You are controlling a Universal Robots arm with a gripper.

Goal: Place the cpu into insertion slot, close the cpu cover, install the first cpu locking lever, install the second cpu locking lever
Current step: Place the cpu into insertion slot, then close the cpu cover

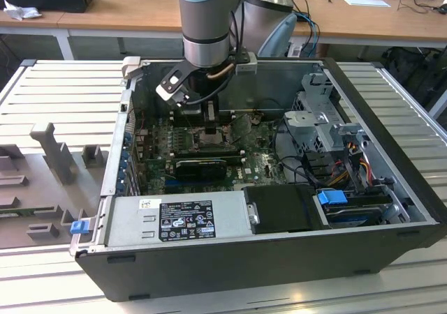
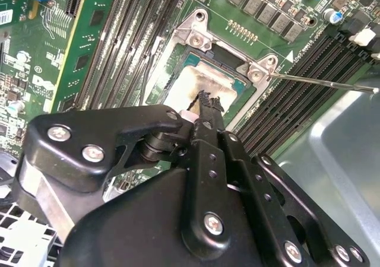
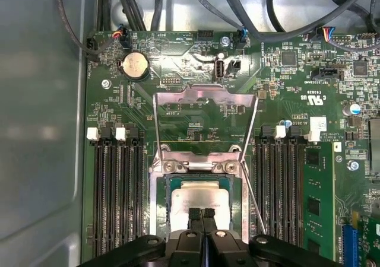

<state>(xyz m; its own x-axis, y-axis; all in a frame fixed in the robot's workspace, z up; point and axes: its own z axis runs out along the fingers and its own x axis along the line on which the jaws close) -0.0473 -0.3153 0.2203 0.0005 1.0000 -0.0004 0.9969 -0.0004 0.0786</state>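
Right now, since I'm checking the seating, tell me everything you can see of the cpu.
The cpu is a small flat square chip. Its pale silvery top looks like metal, is smudged with darker stains, and has a thin green border. It lies flat inside the insertion slot, uncovered, because the cpu cover stands swung up at one side of the slot. The tool, fingertips together, sits over one edge of the chip; whether it touches cannot be told.
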